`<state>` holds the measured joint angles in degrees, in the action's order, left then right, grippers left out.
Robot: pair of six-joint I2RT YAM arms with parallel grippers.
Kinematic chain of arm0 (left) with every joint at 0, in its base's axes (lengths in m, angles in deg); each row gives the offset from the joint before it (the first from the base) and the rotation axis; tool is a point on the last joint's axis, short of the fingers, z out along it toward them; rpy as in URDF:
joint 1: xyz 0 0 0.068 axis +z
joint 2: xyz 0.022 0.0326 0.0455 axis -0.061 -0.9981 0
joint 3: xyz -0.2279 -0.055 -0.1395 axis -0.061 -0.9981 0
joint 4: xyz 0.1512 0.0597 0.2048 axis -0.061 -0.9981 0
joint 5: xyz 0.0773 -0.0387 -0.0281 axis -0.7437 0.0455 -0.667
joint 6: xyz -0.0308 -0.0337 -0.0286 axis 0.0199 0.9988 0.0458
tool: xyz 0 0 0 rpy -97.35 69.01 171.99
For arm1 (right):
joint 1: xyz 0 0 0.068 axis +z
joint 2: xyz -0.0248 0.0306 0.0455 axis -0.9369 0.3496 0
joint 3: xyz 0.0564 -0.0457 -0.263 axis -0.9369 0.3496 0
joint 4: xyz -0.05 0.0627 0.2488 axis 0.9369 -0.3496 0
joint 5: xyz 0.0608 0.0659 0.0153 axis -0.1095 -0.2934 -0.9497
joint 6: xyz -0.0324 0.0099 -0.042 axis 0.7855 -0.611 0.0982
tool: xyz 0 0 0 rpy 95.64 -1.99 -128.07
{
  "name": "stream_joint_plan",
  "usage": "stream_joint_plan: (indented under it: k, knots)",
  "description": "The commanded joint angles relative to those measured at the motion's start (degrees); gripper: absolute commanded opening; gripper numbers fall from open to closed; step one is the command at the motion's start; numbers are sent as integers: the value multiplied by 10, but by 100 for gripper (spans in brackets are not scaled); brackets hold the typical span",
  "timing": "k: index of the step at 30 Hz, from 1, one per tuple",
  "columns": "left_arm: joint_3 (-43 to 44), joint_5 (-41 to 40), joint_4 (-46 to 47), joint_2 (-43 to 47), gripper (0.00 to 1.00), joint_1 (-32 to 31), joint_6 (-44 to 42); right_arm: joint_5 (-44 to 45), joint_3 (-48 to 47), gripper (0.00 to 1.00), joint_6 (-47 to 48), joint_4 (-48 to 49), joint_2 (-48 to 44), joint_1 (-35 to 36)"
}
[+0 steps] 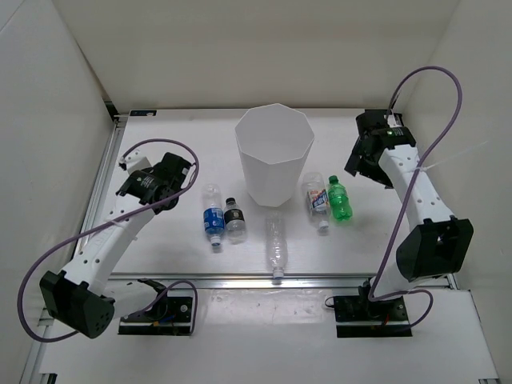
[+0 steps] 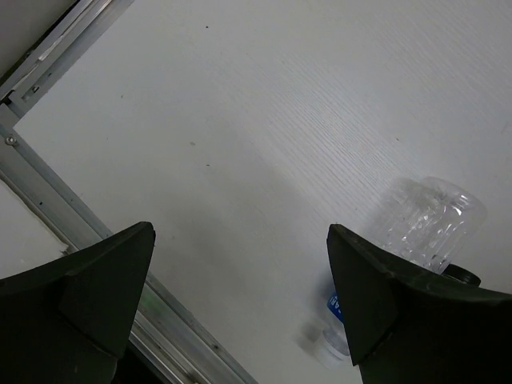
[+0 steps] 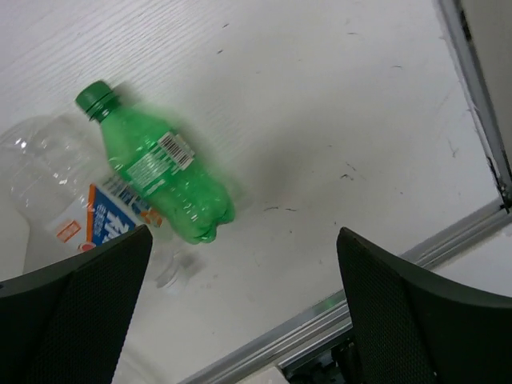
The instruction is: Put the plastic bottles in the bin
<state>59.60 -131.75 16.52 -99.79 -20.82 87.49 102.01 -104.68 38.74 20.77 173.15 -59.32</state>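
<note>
Top view first: the bin [image 1: 273, 152] stands upright at the middle of the white table [image 1: 160, 248], squarely between the two arms. All five plastic bottles lie on their sides outside it, fanned along its near side.

From the bin, the blue-label bottle [image 1: 213, 216] is at about 7:30, cap toward 6 o'clock. The black-label bottle [image 1: 234, 220] lies right against it at 7, black cap toward 12. The plain clear bottle [image 1: 276, 244] sits alone at 6, its cap reaching the aluminium rail [image 1: 200, 278] at the table's near edge. The white-label bottle [image 1: 317, 200] is at 4:30, and the green bottle [image 1: 340, 200] is pressed beside it at 4, green cap toward 12.

The left gripper [image 2: 240, 232] hangs at the bin's 9 o'clock, fingers spread wide and holding nothing, with the blue-label bottle's clear base just off one finger. The right gripper [image 3: 244, 236] is at 3 o'clock, jaws just as wide and bare, above the green bottle.

Purple cables [image 1: 448, 104] loop off both arms and white walls [image 1: 240, 48] close in the scene.

On labels, the green bottle shows a white barcode patch. The white-label bottle carries a blue and orange panel whose lettering I cannot read.
</note>
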Motion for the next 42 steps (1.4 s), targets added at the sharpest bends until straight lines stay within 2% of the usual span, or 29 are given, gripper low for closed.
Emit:
stream_joint_plan:
  k: [1, 3, 13, 26, 29, 32, 36, 40, 42]
  knots:
    - [11, -22, 5, 21, 100, -3, -12, -92, -6, 100, 104, 39, 9, -1]
    - [-6, -22, 5, 27, 100, -3, -12, -141, 13, 100, 110, 54, 21, -1]
    - [-7, -22, 16, 22, 100, -3, -44, -216, 82, 100, 100, 128, 101, -5]
    - [-18, -16, 21, -1, 100, -3, -54, -242, 121, 100, 92, 179, 164, -61]
    - [-18, -10, 21, -7, 100, -3, -54, -254, 134, 88, 103, 184, 170, -75]
    - [-18, -4, 21, -14, 100, -3, -54, -260, 134, 70, 108, 191, 170, -81]
    - [-13, 2, 26, -19, 100, -3, -54, -260, 118, 48, 95, 166, 116, -87]
    - [-7, 2, 26, -24, 100, -3, -54, -235, 75, 41, 37, 122, 14, -67]
    - [-2, 2, 26, -29, 100, -3, -54, -230, 8, 40, 25, 116, -36, -39]
